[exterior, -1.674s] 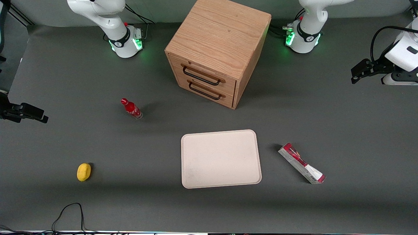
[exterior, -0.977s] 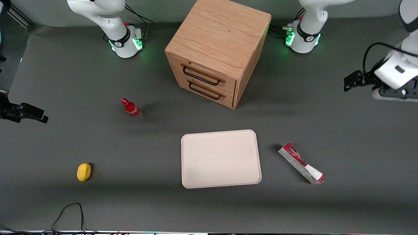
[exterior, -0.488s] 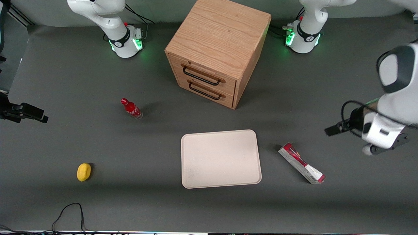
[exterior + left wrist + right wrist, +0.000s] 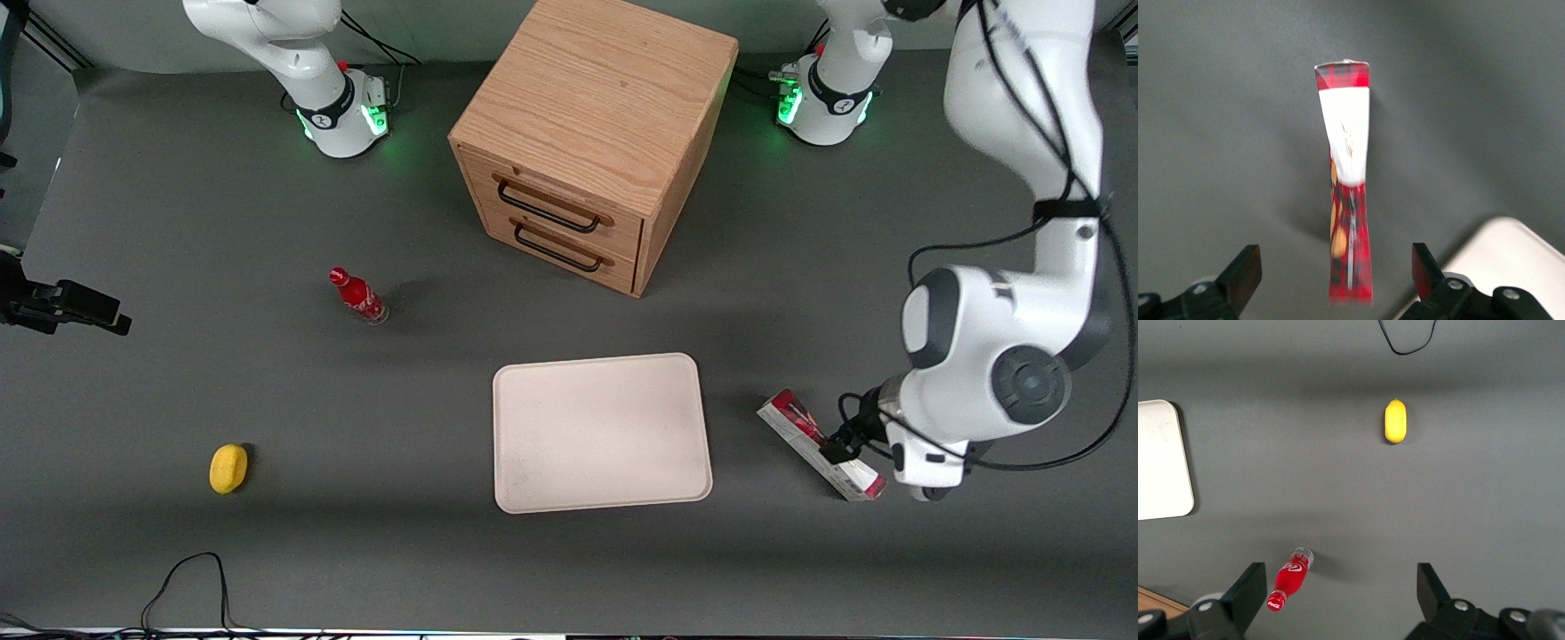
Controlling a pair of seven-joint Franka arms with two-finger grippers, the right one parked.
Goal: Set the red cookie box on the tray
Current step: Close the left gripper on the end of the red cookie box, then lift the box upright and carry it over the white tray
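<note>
Front view: the red cookie box (image 4: 819, 444) lies flat on the dark desk (image 4: 267, 533) in the lower right of the frame, just beside the tray (image 4: 601, 432) at centre and not touching it. The claw (image 4: 840, 442) hangs right over the box's middle, under the white arm. A wooden drawer cabinet (image 4: 594, 133) sits at upper centre, a small red bottle (image 4: 357, 296) at middle left, and a yellow object (image 4: 228, 468) at lower left.

Left wrist view: the claw (image 4: 1335, 277) is spread wide, one finger on each side of the red cookie box (image 4: 1347, 173), neither touching it. A corner of the tray (image 4: 1498, 257) shows close by the box.

Right wrist view: the tray (image 4: 1161, 460) edge, the red bottle (image 4: 1290, 580) and the yellow object (image 4: 1395, 421) all lie on the desk.
</note>
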